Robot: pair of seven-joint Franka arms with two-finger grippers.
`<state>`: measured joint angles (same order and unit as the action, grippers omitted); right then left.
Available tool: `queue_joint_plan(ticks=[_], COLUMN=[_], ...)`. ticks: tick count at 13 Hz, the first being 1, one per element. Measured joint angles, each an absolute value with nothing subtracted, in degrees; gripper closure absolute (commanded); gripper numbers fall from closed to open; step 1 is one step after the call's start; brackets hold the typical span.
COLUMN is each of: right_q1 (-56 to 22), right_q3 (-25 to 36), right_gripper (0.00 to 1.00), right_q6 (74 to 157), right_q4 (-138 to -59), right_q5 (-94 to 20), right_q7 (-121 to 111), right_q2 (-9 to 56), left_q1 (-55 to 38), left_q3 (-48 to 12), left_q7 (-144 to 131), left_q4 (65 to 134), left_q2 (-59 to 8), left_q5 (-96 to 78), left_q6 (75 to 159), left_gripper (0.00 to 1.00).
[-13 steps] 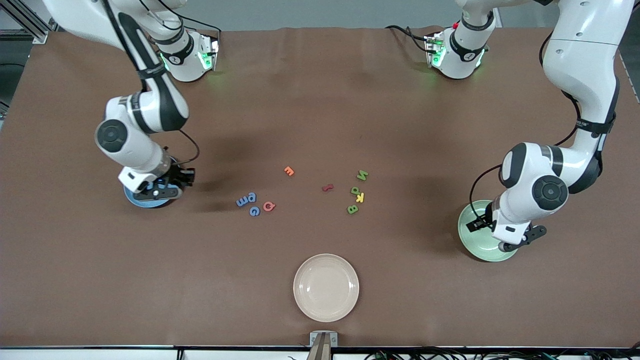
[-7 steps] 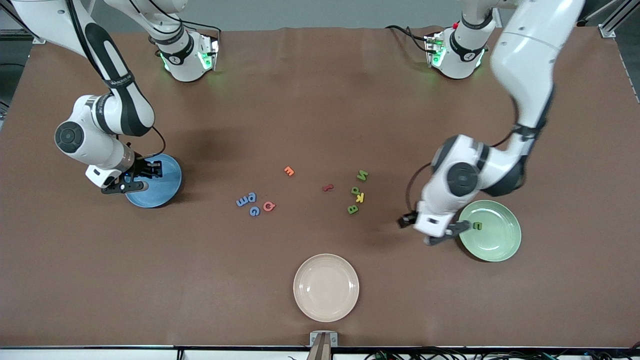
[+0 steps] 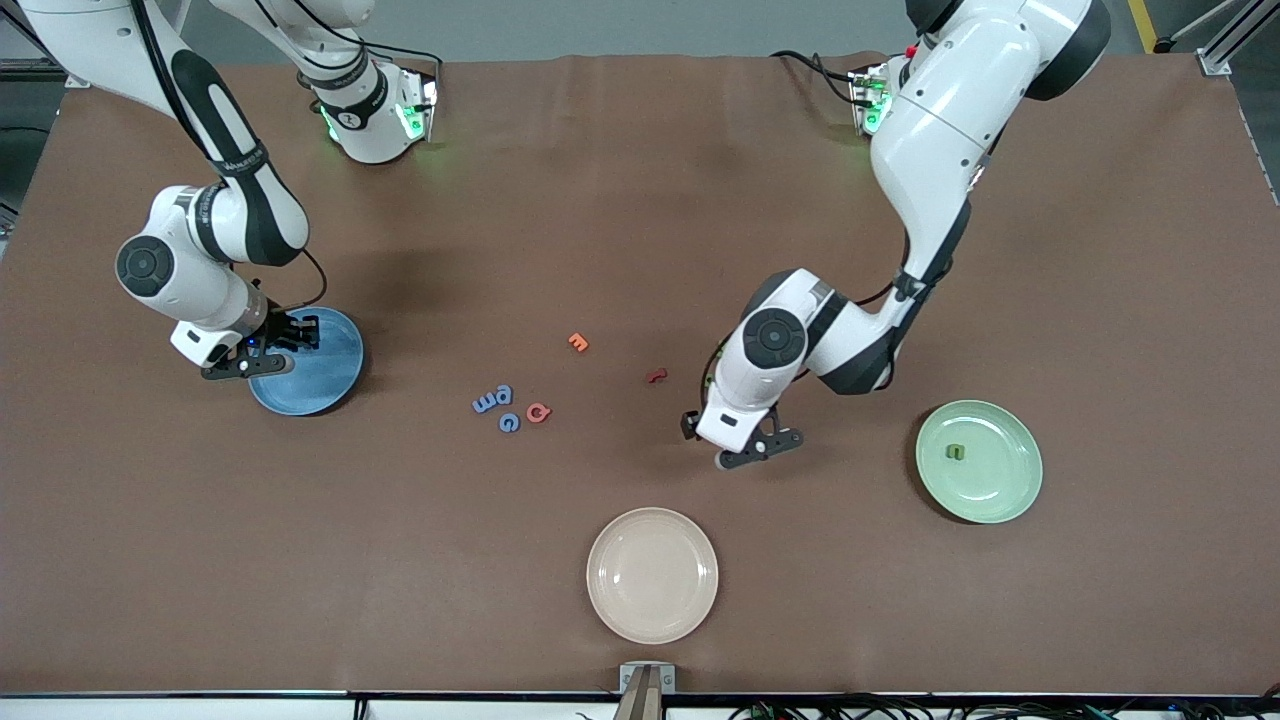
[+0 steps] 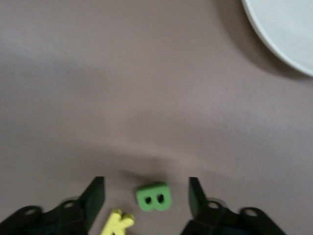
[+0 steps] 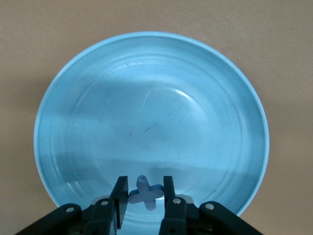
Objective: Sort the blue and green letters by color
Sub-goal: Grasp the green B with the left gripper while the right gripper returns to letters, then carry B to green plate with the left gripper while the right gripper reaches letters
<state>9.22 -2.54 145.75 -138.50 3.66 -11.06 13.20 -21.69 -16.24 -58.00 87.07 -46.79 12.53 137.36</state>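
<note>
Green B point(image 4: 153, 197) lies on the table directly between the spread fingers of the left gripper point(image 4: 146, 200), yellow K point(image 4: 118, 223) just beside. Blue letter point(image 5: 144, 192) is pinched by the right gripper point(image 5: 143, 196) over the blue plate point(image 5: 78, 98).

my two arms wear glossy white shells with black bands at the joints and round grey caps on the elbows. thin black cables loop along each forearm. green lights glow at both bases. my left gripper point(image 3: 745, 450) and right gripper point(image 3: 262, 352) are matte black, with flat fingers point(image 4: 96, 198) and small silver screws.
</note>
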Motion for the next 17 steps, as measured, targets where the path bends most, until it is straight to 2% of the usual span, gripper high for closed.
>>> queue_joint_plan(ticks=[6, 9, 13, 16, 17], right_q1=[7.95, 1.66, -8.26, -13.32, -14.29], right_q3=[-3.67, -4.06, -4.53, -4.57, -4.58], right_gripper=[0.05, 0.05, 0.05, 0.05, 0.05], right_q6=[146.01, 146.20, 146.20, 146.21, 146.22], right_q4=[-137.81, -135.67, -130.77, -125.58, -123.93], right_q5=[3.68, 3.64, 3.57, 3.56, 3.56], right_q7=[-10.67, -2.71, 9.18, 15.99, 17.14], right_q2=[13.18, 13.20, 15.45, 19.69, 21.15], left_q1=[-23.11, -23.12, -23.10, -23.06, -22.98], left_q3=[-16.21, -16.14, -16.00, -16.00, -15.97], left_q7=[-65.26, -66.45, -67.71, -69.73, -70.24], left_q4=[87.03, 87.02, 87.03, 86.86, 86.64], left_q2=[-48.33, -48.36, -48.57, -48.65, -48.66], left_q5=[12.53, 12.53, 12.53, 12.52, 12.52], left_q6=[137.74, 137.73, 137.68, 137.50, 137.52], left_gripper=[0.47, 0.48, 0.58, 0.93, 0.99])
